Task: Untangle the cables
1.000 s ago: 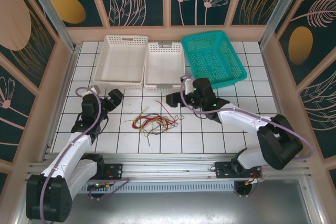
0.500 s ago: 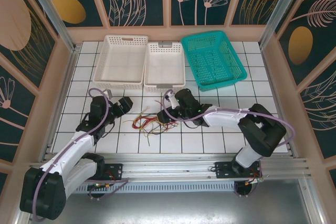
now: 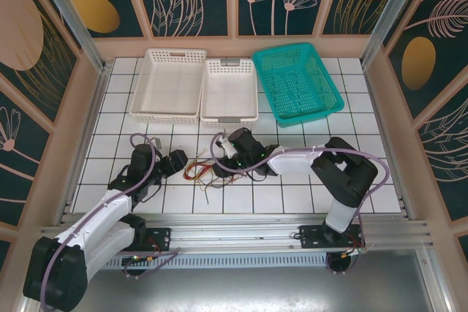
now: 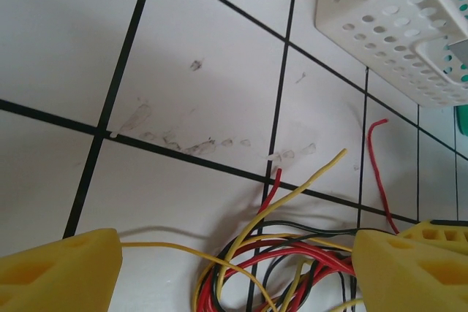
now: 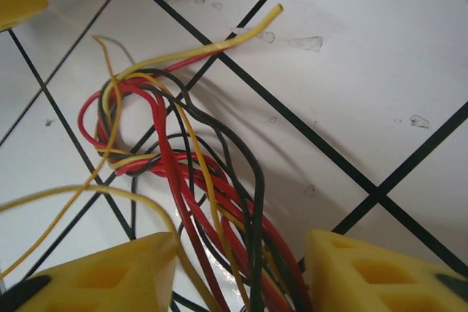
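Reaching further in, left gripper gapes wide at the cables; right gripper, narrower, straddles them.

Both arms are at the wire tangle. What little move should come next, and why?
Probably the right gripper should close: the red, yellow and black cables run straight between its open jaws, not yet pinched. The left gripper straddles the tangle's other side, open.

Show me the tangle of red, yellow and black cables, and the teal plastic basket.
tangle of red, yellow and black cables (image 5: pixel 170 169), right wrist view, on a red strand mid-tangle.
teal plastic basket (image 3: pixel 298 82), top external view, on its bare mesh floor.
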Robot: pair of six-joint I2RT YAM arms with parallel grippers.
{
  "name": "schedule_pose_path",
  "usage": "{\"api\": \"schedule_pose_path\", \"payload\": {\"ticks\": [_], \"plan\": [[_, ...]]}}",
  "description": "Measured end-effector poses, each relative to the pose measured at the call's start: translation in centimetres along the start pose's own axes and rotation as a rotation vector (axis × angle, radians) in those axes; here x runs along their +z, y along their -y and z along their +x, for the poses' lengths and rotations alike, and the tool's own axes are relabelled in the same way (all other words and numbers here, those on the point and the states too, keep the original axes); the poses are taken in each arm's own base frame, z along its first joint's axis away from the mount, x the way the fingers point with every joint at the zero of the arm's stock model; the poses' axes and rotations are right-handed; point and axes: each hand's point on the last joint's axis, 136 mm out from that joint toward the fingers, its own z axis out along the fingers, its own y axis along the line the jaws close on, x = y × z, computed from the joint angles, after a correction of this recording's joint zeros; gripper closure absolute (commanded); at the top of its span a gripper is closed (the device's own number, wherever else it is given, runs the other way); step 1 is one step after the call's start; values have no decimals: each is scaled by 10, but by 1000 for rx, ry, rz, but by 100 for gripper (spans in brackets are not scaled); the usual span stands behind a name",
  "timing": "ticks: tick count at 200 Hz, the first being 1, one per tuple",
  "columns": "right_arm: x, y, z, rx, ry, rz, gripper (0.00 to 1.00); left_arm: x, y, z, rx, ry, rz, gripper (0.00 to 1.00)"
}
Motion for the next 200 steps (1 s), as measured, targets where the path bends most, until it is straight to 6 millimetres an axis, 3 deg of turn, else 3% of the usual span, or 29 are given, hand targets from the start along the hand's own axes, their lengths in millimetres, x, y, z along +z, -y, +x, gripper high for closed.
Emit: {"api": "schedule_pose_path", "payload": {"ticks": [83,131,180,200], "plan": [[6,11,2,-12,-6,54,100,10,-4,17,-1,-63,-27,19],[-9,11,0,-23,25,48,100,16,4,21,16,-77,-25,19],[-33,3,1,-46,108,-11,100,-5,42,-20,-53,114,135,19],[-45,1,-3,-40,161,-45,100,-12,54,-30,-94,176,214,24]]}}
